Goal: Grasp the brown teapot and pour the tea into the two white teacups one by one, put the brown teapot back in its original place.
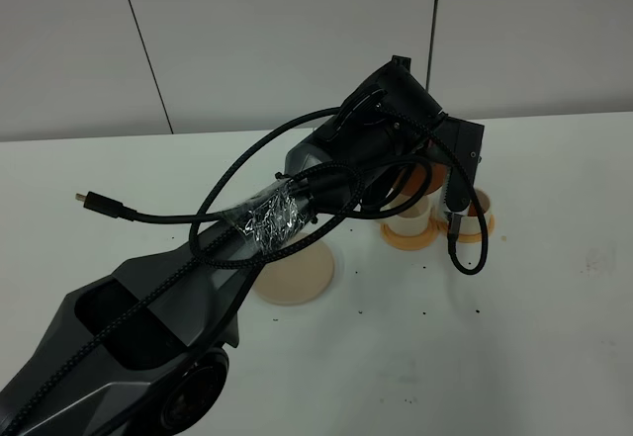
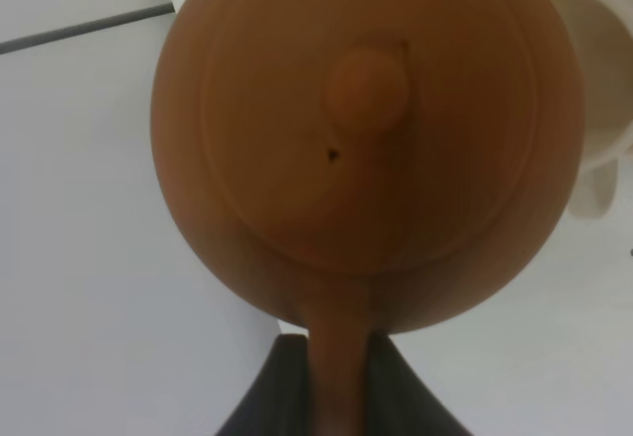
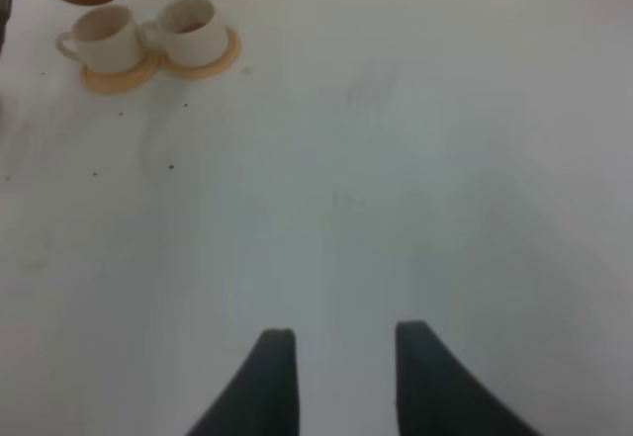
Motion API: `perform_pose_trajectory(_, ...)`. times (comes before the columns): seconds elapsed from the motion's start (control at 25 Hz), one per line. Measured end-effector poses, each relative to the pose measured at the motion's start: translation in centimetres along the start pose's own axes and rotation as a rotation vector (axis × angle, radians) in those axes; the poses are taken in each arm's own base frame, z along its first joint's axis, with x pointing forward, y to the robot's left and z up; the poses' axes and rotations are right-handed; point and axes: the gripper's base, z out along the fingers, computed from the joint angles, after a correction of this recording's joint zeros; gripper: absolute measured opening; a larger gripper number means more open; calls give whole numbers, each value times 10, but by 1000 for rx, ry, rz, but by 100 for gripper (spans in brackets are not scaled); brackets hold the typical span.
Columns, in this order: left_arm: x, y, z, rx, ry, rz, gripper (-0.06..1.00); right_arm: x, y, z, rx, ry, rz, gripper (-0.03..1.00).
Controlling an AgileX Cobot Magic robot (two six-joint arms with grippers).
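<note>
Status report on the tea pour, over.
Left tool shut on brown teapot handle, tea streaming into one white teacup. Right tool open, empty, far off. Arm's cable loop hangs by the two teacups.

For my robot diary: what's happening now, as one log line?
left gripper: holding brown teapot | action: pouring into one white teacup | right gripper: open, empty
</note>
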Motion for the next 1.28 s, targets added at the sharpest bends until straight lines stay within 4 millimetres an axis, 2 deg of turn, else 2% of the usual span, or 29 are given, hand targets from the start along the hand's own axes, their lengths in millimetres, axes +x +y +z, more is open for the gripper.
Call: perform_pose_trajectory(1.28, -4, 2, -3, -35, 8, 48, 17, 0, 0, 0, 0, 0, 0, 24)
